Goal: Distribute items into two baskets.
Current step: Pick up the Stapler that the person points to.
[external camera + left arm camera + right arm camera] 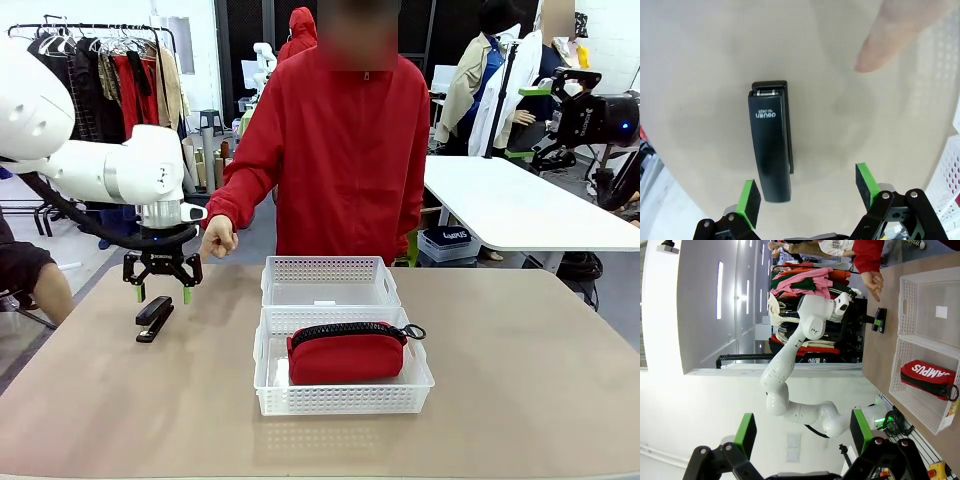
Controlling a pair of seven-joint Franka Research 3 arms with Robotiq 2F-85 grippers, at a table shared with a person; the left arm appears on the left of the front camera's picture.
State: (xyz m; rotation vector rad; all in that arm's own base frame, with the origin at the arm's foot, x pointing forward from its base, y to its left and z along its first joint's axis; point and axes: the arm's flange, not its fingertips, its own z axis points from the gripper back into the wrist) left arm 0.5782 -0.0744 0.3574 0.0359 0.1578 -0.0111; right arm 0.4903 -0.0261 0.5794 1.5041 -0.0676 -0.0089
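A black stapler [155, 320] lies flat on the table at the left. My left gripper [163, 293] hangs open just above it. In the left wrist view the stapler [770, 145] lies lengthwise, its near end close to the left green pad of that gripper [808, 192]. The red pouch [347, 353] rests in the near white basket [345, 400], and the far basket [330, 268] behind it holds nothing but a small label. My right gripper [803, 432] is open and holds nothing, well away from the table. From there I see the pouch [927, 377] and the stapler [880, 320].
A person in a red jacket stands at the far side, one hand [218, 240] hovering past the stapler. A finger [890, 40] points down near it. The basket wall [950, 165] lies to the right of my left gripper. A white table [520, 205] stands back right.
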